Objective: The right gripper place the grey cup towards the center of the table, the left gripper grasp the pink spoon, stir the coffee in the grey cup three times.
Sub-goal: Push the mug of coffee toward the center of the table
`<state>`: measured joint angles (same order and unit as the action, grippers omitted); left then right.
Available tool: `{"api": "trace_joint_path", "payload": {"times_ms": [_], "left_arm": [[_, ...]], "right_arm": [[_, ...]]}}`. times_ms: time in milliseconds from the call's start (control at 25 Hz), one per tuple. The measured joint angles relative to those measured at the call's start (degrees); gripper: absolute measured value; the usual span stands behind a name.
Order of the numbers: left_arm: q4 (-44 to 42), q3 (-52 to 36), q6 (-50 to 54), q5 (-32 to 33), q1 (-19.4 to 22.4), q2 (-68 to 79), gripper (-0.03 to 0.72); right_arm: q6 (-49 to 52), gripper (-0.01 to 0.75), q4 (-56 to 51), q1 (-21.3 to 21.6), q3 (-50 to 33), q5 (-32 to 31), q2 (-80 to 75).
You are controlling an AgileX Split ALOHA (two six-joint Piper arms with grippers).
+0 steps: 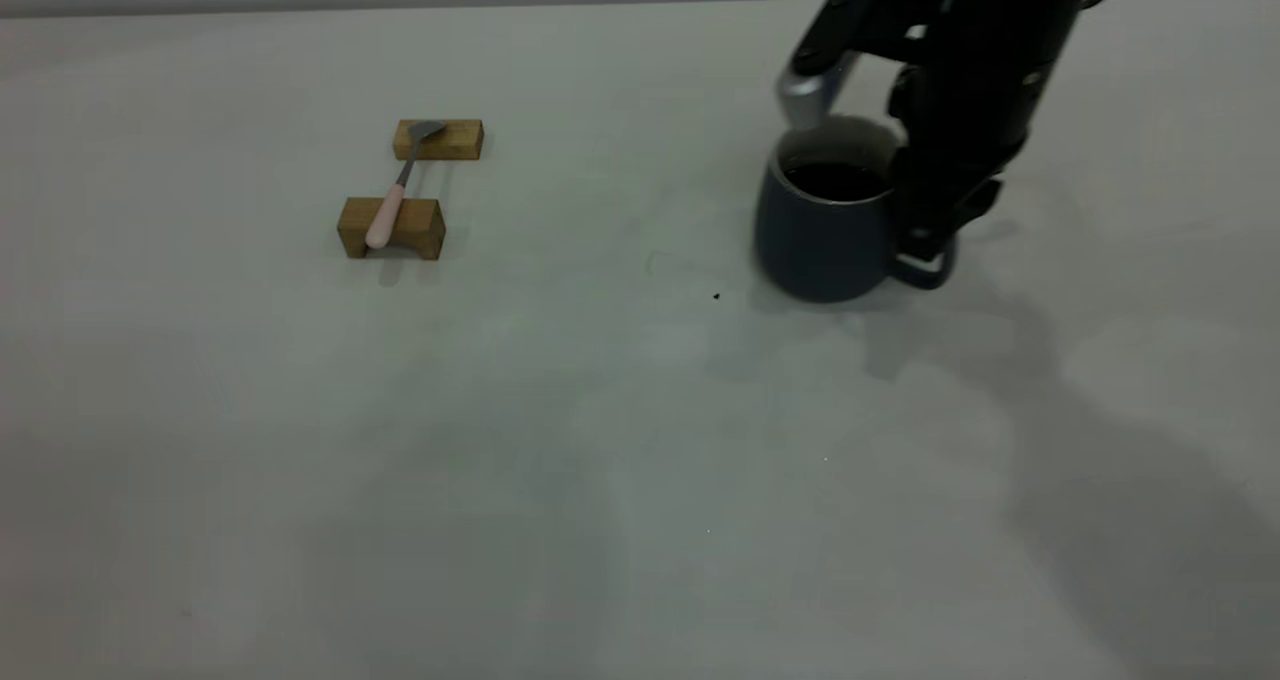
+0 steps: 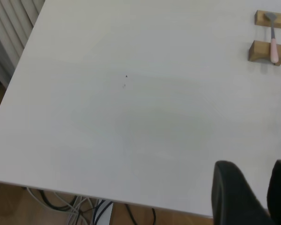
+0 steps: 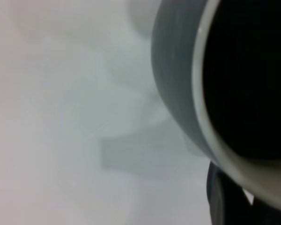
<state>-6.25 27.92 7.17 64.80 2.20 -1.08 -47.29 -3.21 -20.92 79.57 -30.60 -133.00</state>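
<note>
Grey cup [image 1: 822, 228] stands right of centre on the surface [image 1: 560, 410]; my right claw [image 1: 925, 245] is at its handle, grip unclear. Next, slide it centreward. Left claw [image 2: 253, 197] waits apart, fingers parted, empty.

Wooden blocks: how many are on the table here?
2. The far block carries the spoon's bowl; the near block carries its pink handle. Both sit left of the cup. None look hidden.
</note>
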Motion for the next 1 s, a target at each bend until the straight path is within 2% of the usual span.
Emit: {"api": "trace_joint_path", "payload": {"times_ms": [280, 520, 600, 720, 800, 920, 1000], "left_arm": [[0.0, 0.0, 0.0, 0.0, 0.0, 0.0, 0.262], [0.0, 0.0, 0.0, 0.0, 0.0, 0.0, 0.262], [0.0, 0.0, 0.0, 0.0, 0.0, 0.0, 0.262], [0.0, 0.0, 0.0, 0.0, 0.0, 0.0, 0.262], [0.0, 0.0, 0.0, 0.0, 0.0, 0.0, 0.262], [0.0, 0.0, 0.0, 0.0, 0.0, 0.0, 0.262], [0.0, 0.0, 0.0, 0.0, 0.0, 0.0, 0.262]], "right_arm": [[3.5, 0.23, -2.6, -4.8, 0.0, 2.6, 0.0], [3.7, 0.244, -6.6, -6.0, 0.0, 5.2, -0.1], [3.8, 0.269, -7.8, -6.0, 0.0, 5.2, -0.1], [4.0, 0.36, -8.4, -6.0, 0.0, 5.2, -0.1], [4.7, 0.455, -8.7, -6.0, 0.0, 5.2, 0.0], [6.3, 0.639, -8.8, -6.0, 0.0, 3.2, 1.1], [6.8, 0.704, -8.8, -6.0, 0.0, -0.3, 3.1]]}}
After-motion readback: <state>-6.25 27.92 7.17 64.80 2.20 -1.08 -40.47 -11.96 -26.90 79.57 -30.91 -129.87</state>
